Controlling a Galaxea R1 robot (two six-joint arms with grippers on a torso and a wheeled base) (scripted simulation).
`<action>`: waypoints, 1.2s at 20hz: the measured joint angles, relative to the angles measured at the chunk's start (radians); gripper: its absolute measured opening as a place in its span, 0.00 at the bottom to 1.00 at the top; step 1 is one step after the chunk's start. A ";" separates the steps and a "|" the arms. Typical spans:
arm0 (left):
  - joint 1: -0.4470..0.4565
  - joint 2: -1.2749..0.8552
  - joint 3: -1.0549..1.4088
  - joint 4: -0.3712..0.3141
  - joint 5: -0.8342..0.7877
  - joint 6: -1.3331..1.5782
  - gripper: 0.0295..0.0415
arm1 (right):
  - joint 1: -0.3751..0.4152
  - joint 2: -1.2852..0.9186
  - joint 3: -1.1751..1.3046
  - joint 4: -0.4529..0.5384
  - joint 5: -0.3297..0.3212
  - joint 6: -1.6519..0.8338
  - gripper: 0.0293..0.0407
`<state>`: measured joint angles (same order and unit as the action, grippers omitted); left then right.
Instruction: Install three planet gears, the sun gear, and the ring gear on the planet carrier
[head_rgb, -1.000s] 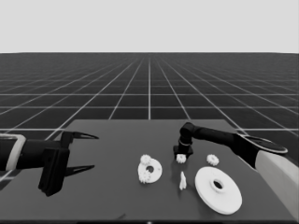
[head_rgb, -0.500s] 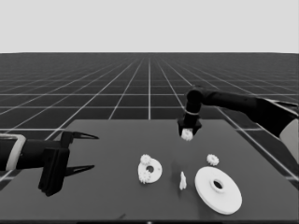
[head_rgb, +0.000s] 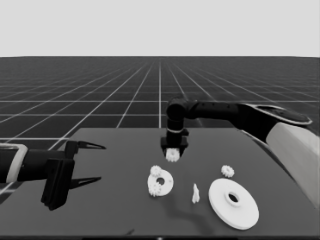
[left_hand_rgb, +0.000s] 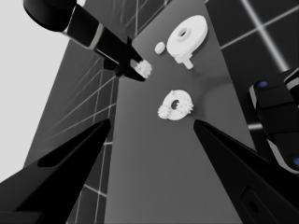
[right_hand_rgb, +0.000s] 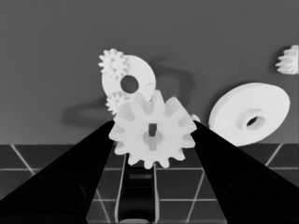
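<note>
A: While the right gripper (head_rgb: 173, 150) hangs above and behind the smaller white round part (head_rgb: 161, 183), we see its fingers clamped on a small white toothed gear (right_hand_rgb: 152, 129).

B: Two gears already sit on that part. We'd worry about teeth clashing with them if the descent is off, or a slip.

A: The large white round disc (head_rgb: 233, 203) lies to its right; the left gripper (head_rgb: 80, 162) waits, fingers spread, far to its left.
</note>
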<state>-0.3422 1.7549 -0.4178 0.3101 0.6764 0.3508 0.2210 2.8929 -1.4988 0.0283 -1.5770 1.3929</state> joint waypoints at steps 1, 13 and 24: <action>0.000 0.000 0.000 0.000 0.000 0.000 0.75 | 0.000 0.001 0.000 0.000 0.000 0.001 0.17; 0.000 0.000 0.000 0.000 0.000 0.000 0.75 | -0.371 0.038 -0.137 -0.359 0.095 -0.081 0.69; 0.000 0.000 0.000 0.000 0.000 0.000 0.75 | -0.085 -0.007 0.028 -0.082 0.007 0.022 0.81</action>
<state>-0.3422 1.7549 -0.4178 0.3101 0.6764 0.3508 0.1355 2.8861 -1.4704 -0.0535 -1.5697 1.4147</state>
